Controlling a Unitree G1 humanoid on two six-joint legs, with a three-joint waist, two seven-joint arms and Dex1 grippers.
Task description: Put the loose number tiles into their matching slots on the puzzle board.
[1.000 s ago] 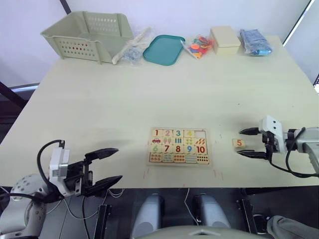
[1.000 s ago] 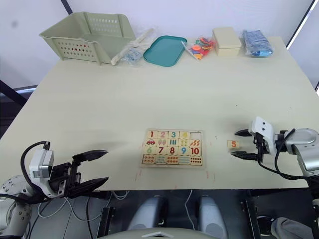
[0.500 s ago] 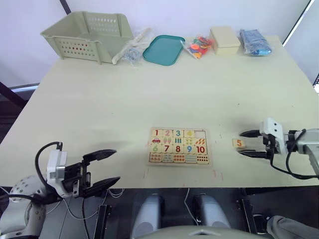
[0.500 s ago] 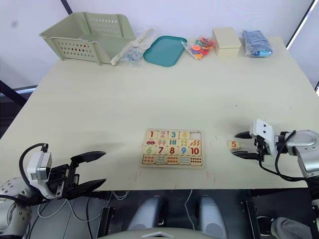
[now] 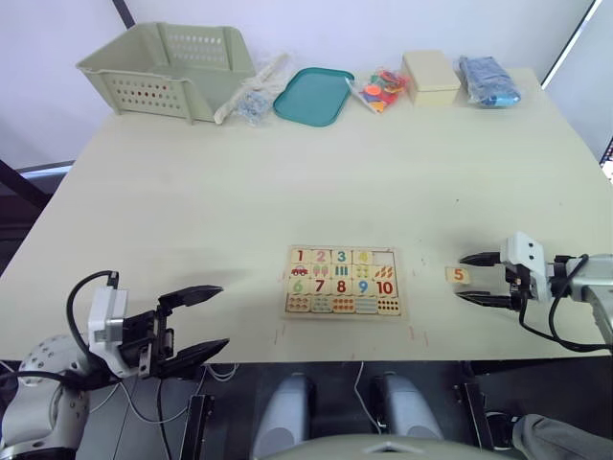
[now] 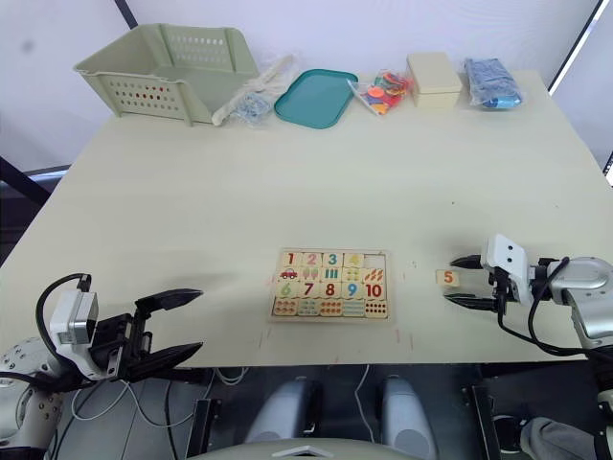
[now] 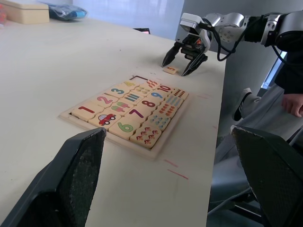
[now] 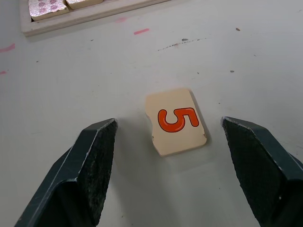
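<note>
Smooth cream table; flat square wooden 5 tile lies between the right hand whose black fingers spread wide

A loose tile reads 5, while the board shows 1 to 4, then 6 to 10.

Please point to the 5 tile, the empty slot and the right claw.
5 tile (image 8: 177,120): right wrist view, on the digit.
Empty slot (image 5: 385,257): left eye view, its bare floor.
Right claw (image 5: 474,278): left eye view, between fingertips.
</note>
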